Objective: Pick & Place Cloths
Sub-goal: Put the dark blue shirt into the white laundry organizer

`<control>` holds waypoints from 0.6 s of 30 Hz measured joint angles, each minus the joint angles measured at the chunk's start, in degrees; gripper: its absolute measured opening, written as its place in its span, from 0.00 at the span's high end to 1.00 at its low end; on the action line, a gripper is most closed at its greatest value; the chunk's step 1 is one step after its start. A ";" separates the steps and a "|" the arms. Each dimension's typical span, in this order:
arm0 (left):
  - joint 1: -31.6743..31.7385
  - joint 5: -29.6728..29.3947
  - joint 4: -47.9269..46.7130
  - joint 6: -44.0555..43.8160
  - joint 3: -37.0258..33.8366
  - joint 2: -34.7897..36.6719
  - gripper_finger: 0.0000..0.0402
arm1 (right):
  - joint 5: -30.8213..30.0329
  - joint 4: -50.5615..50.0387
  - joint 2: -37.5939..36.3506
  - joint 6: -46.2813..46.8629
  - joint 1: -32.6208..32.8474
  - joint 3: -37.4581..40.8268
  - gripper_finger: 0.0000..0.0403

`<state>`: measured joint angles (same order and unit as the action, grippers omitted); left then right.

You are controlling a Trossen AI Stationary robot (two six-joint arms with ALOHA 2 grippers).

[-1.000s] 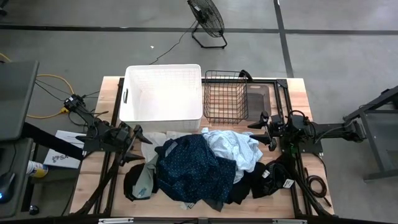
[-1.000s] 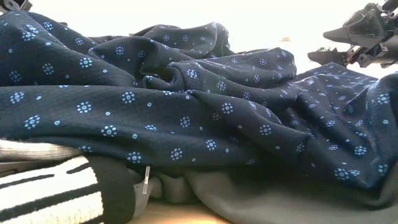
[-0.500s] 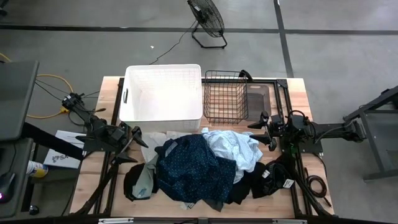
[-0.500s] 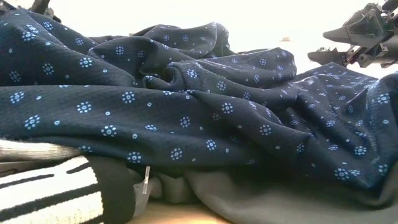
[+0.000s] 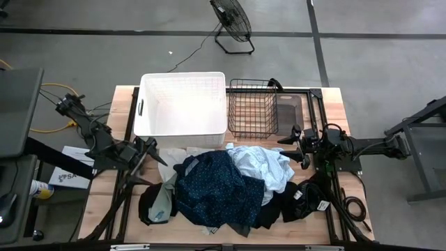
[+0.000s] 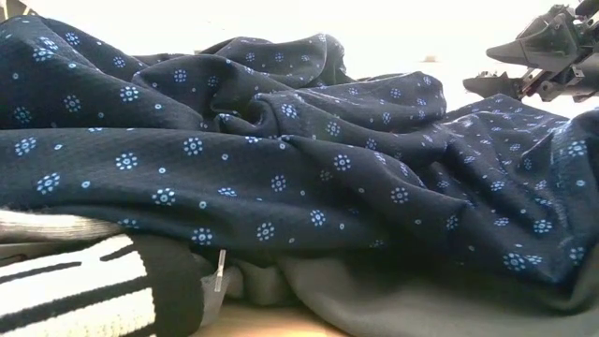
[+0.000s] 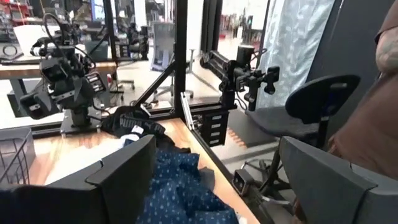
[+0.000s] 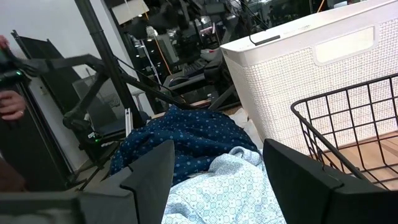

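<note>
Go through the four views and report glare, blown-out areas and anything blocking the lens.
High view: even light, no glare, soft shadows under the white tub. Low view: the navy patterned cloth fills the frame and the background above it is blown out white. Left wrist view: bright windows behind, open left pincer dark in front. Right wrist view: tub wall bright, open right pincer dark.

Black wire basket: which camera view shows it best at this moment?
The high view: the whole black wire basket shows from above, beside the white tub. The right wrist view catches one corner; the left wrist view a sliver; the low view none.
</note>
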<state>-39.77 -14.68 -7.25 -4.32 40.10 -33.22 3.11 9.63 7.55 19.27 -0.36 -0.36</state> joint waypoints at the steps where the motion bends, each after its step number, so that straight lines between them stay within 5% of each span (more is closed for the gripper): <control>1: 0.01 0.01 -1.32 0.00 2.17 -1.73 0.16 | 0.02 0.00 0.00 0.00 -0.02 0.00 0.41; 12: 4.57 1.23 -20.57 2.71 22.74 -17.88 0.16 | 0.00 -0.02 0.00 0.00 -0.02 0.00 0.41; 18: 12.25 10.02 -24.89 0.40 33.47 -29.82 0.16 | 0.00 -0.02 0.00 0.00 -0.02 0.00 0.41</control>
<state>-27.51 -4.66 -32.13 -3.92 73.57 -63.04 3.11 9.61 7.55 19.27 -0.38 -0.36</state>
